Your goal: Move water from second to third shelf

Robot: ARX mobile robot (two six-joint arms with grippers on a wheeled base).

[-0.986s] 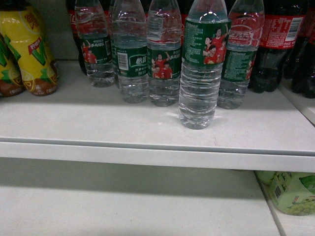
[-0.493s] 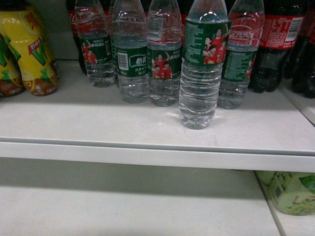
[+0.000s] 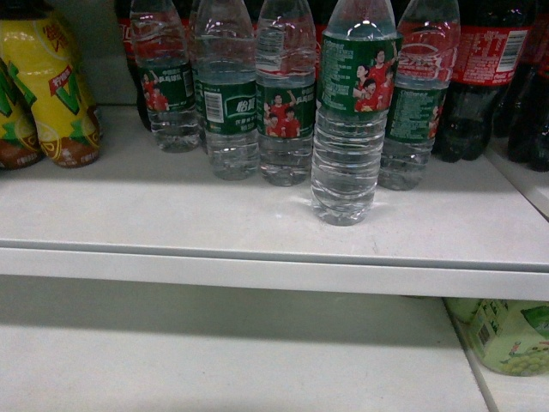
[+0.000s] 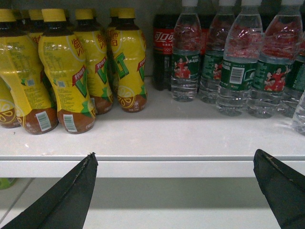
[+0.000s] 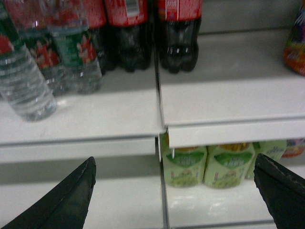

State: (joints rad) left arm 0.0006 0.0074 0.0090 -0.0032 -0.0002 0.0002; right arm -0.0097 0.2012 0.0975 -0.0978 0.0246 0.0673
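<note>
Two white shelves (image 3: 257, 223) fill the head view; the nearest water bottle (image 3: 347, 129) stands upright near the upper one's front edge. Both the left tool (image 4: 174, 191) and right tool (image 5: 174, 195) hang wide apart, empty, before the shelf.

A white upper shelf (image 3: 257, 232) carries upright bottles. One water bottle (image 3: 350, 120) stands forward of the rest, nearest the front edge; four more water bottles (image 3: 225, 94) line up behind it, from its 9 o'clock round to its 2 o'clock. Yellow tea bottles (image 3: 53, 86) stand at the shelf's 9 o'clock end, dark cola bottles (image 3: 480, 77) at its 3 o'clock end. Below, a white lower shelf (image 3: 214, 360) holds green packs (image 3: 506, 336) at its 3 o'clock end.
</note>
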